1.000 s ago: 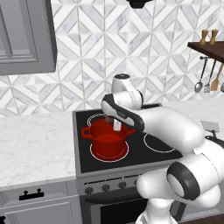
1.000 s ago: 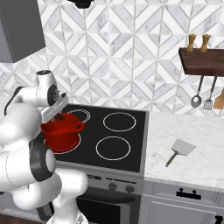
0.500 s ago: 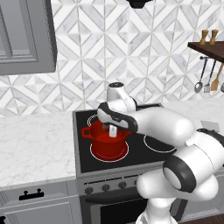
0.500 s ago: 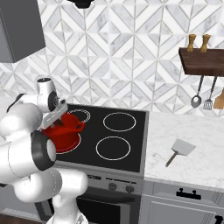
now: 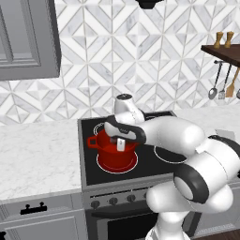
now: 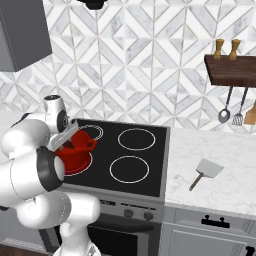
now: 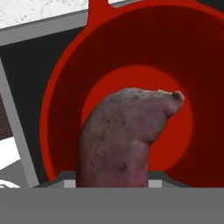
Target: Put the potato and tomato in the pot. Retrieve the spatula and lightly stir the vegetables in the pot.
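A brownish-purple potato (image 7: 127, 135) fills the middle of the hand view, rising from between the jaws, with the open red pot (image 7: 65, 100) right beneath it. The pot (image 5: 112, 157) stands on the front left burner of the black stove. My gripper (image 5: 121, 144) reaches down into the pot's mouth, shut on the potato. From the right base view my arm covers only the left part of the pot (image 6: 79, 152). The spatula (image 6: 205, 172), with a pale grey blade and dark handle, lies on the marble counter right of the stove. The tomato is out of view.
The stove (image 6: 131, 159) has further burner rings to the right of the pot. A wooden shelf (image 6: 231, 70) on the right wall carries hanging utensils, among them a ladle (image 6: 224, 115). A grey wall cabinet (image 5: 26, 42) hangs at the upper left.
My hand has come down and slightly left, bringing the potato from above the pot's rim into its mouth. The pot and spatula have stayed put.
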